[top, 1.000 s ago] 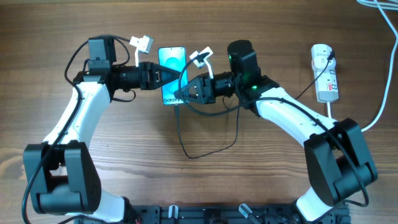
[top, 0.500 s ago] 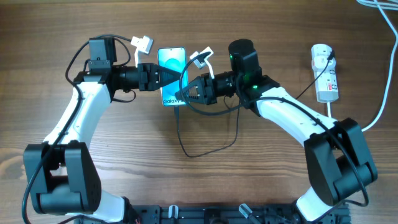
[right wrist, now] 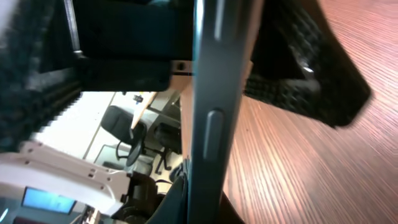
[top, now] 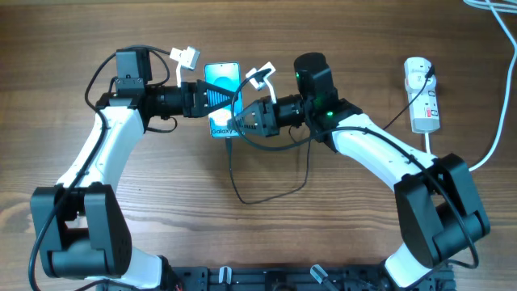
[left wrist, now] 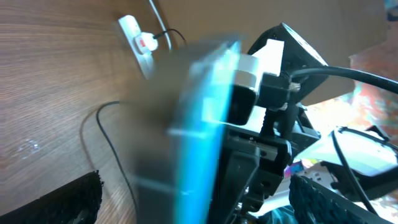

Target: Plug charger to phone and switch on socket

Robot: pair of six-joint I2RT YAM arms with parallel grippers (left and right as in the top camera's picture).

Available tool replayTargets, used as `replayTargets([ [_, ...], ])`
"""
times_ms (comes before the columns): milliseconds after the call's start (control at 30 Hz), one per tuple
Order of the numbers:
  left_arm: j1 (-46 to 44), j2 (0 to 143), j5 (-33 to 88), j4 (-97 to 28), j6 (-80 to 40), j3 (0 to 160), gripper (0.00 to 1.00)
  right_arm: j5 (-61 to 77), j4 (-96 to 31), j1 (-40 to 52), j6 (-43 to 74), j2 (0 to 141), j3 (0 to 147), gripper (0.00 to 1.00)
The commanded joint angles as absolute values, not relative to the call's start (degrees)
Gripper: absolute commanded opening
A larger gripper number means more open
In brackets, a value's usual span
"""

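Observation:
The phone [top: 224, 78], turquoise screen up, lies between the two arms left of the table's middle. In the left wrist view the phone [left wrist: 205, 124] shows tilted on edge and blurred. My left gripper [top: 215, 99] stands wide open around it, one finger [left wrist: 68, 199] well off each side. My right gripper [top: 236, 123] is shut on the phone's edge [right wrist: 208, 93] near its lower right corner. The charger [top: 242, 198] loops over the wood up to the phone's lower end; its tip is hidden. The socket [top: 423, 97] lies far right.
A thick white cord [top: 493, 153] runs from the socket along the right edge. The left gripper's black pads [right wrist: 311, 68] flank the phone in the right wrist view. Bare wood lies in front of the cable loop.
My left gripper has opened wide and let go of the phone. The right gripper has stayed shut on it.

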State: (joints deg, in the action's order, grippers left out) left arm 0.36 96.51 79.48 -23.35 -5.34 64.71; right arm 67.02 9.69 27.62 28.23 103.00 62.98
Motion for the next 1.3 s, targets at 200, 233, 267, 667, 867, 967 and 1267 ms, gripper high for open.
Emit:
replayTargets([
  [200, 0.1, 95.7, 71.0, -23.4, -4.9, 64.5, 1.00, 59.0, 4.9, 27.8, 26.4, 102.7, 63.6, 0.04],
  [233, 0.1, 95.7, 70.6, -23.4, -4.9, 64.5, 1.00, 59.0, 4.9, 27.8, 26.0, 102.7, 63.6, 0.04],
  [267, 0.1, 95.7, 70.3, -23.3, -4.9, 64.5, 1.00, 59.0, 4.8, 27.8, 25.5, 102.7, 63.6, 0.04],
  [667, 0.1, 95.7, 52.4, -23.6, -4.9, 64.5, 1.00, 47.7, -3.7, 27.8, 25.5, 102.7, 63.6, 0.04],
  [867, 0.1, 95.7, 44.7, -23.6, -4.9, 64.5, 1.00, 41.9, -7.1, 27.8, 25.5, 102.7, 63.6, 0.04],
  [967, 0.1, 95.7, 40.6, -23.6, -4.9, 64.5, 1.00, 37.3, -10.1, 27.8, 25.5, 102.7, 63.6, 0.05],
  [1267, 0.1, 95.7, 39.7, -23.6, -4.9, 64.5, 1.00, 29.9, -17.3, 27.8, 25.5, 102.8, 63.2, 0.04],
])
